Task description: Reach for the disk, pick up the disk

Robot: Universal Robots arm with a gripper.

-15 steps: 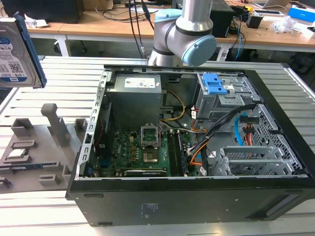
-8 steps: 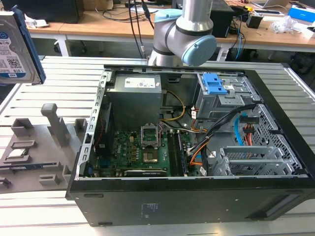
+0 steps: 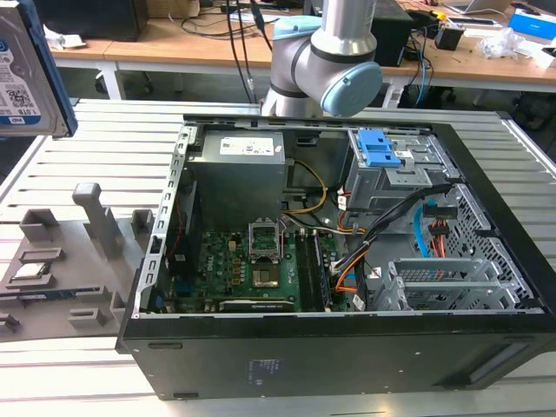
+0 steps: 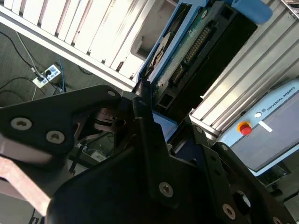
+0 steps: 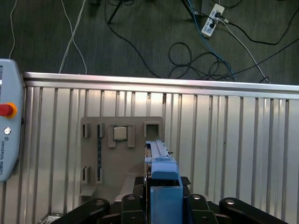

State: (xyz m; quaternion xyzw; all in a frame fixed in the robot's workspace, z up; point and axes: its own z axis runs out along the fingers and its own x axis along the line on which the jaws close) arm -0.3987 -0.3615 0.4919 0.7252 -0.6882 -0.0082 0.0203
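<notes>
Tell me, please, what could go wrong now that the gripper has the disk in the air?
1. The gripper holds the disk by one end above the grey holder. If it slipped, it would likely fall onto the holder or the small chip.
2. The table edge is near, so a swing outward could put any drop over the cabled floor.

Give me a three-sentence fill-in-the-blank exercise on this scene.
1. Open or shut? The gripper is ____ on the disk.
2. The disk's plastic frame is ____.
3. The round button on the teach pendant is ____.
Missing words: shut; blue; red.
</notes>
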